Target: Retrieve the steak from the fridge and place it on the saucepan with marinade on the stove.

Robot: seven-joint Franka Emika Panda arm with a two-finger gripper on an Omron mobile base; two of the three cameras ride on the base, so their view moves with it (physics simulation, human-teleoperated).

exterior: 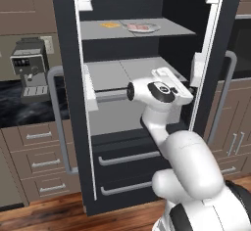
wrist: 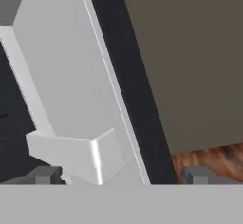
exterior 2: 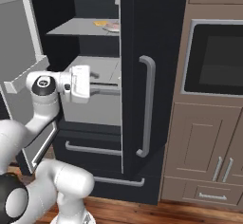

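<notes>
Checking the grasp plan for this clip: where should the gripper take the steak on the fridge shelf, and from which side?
Grip the steak across its edges, coming in from the open front of the fridge and down from above. It lies flat on a plate on the upper shelf, so a level side pinch would likely hit the plate's rim. The open gripper sits lower, by the middle shelf.

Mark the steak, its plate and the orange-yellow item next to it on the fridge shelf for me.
steak [exterior: 139,27]: left base view, middle of the pinkish slab.
plate [exterior: 156,27]: left base view, bare right rim beside the meat.
orange-yellow item [exterior: 110,25]: left base view, centre of the flat piece, left of the plate.
</notes>
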